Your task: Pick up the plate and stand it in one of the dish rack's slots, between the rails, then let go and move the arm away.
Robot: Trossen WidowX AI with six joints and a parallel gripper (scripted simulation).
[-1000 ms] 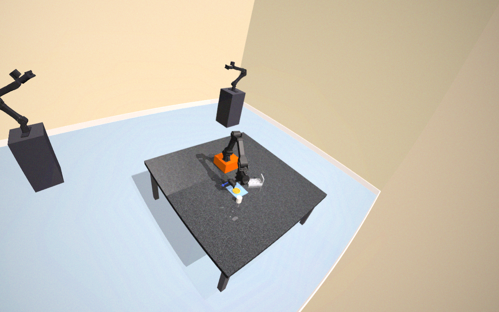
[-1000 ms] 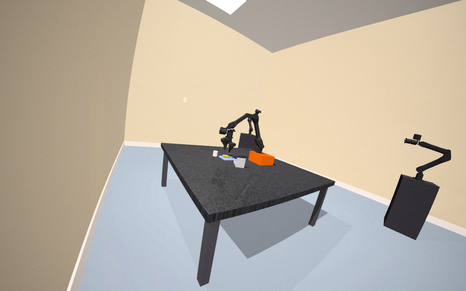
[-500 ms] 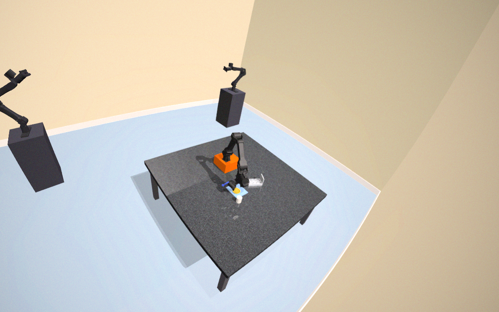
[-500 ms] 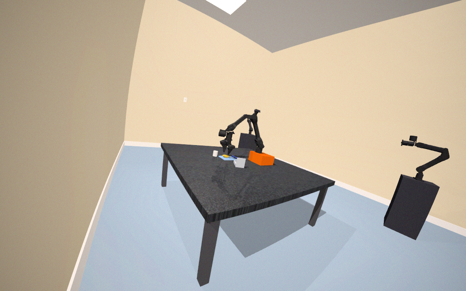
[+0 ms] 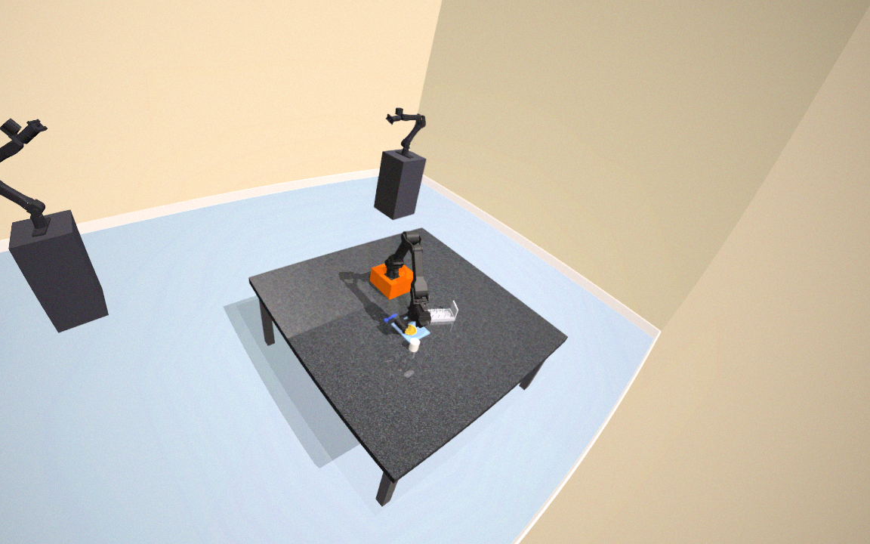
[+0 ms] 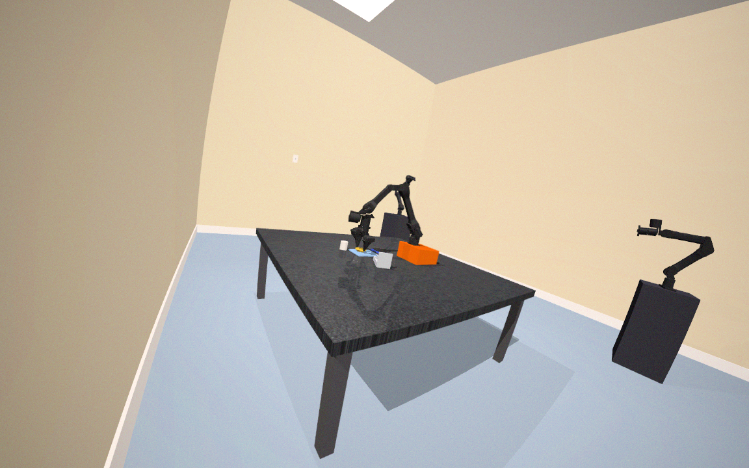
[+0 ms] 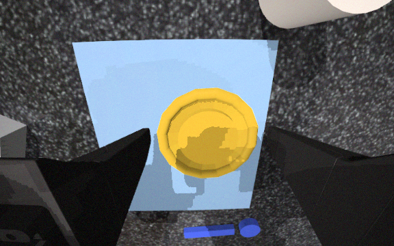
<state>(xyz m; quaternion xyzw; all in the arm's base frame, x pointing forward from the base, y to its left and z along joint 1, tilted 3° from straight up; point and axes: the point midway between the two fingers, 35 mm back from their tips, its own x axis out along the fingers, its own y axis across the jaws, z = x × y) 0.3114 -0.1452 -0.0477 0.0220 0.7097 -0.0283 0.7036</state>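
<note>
The yellow round plate [image 5: 410,330] [image 7: 208,133] lies flat on a light blue mat [image 7: 132,55] [image 5: 424,333]. My gripper [image 7: 209,133] is open, its fingers to the left and right of the plate in the wrist view, with nothing held. In the exterior view the gripper [image 6: 363,250] is low over the mat and partly hides the plate. The white dish rack [image 5: 442,315] [image 6: 383,260] stands beside the mat, with an upright panel at one end. Only a corner of the rack [image 7: 10,131] shows at the left edge of the wrist view.
A white cup [image 5: 414,345] [image 6: 343,245] [image 7: 296,14] stands just beyond the mat. A blue spoon-like object [image 7: 208,231] [image 5: 390,317] lies at the mat's near side. The arm's orange base box [image 5: 390,284] [image 6: 417,254] stands behind. Two other arms stand on pedestals off the table.
</note>
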